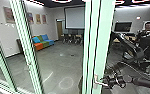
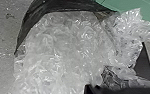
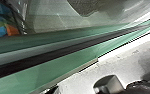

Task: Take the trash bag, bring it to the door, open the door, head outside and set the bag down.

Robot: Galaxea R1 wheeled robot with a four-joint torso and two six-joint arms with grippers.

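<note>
"Trash bag (image 2: pixel 63 55), nearest the lens; black film, clear plastic bulging out. Left tool (image 2: pixel 101 88)?"

"At the bag's bunched side. Grip: cannot tell."

"Right tool (image 1: pixel 116 81)?"

"Beside the door handle (image 1: pixel 98 81). Contact and opening: cannot tell."

"Edges?"

"Green frame (image 1: pixel 89 50) upright, close ahead, in the way; second post (image 1: pixel 28 50) farther left. Open floor (image 1: pixel 58 65) between them."

"Other items?"

"Sofa (image 1: pixel 42 42), orange, green and blue, by the far-left wall; screen (image 1: pixel 74 18) at back; person (image 1: pixel 148 30) at right, behind dark equipment."
</note>
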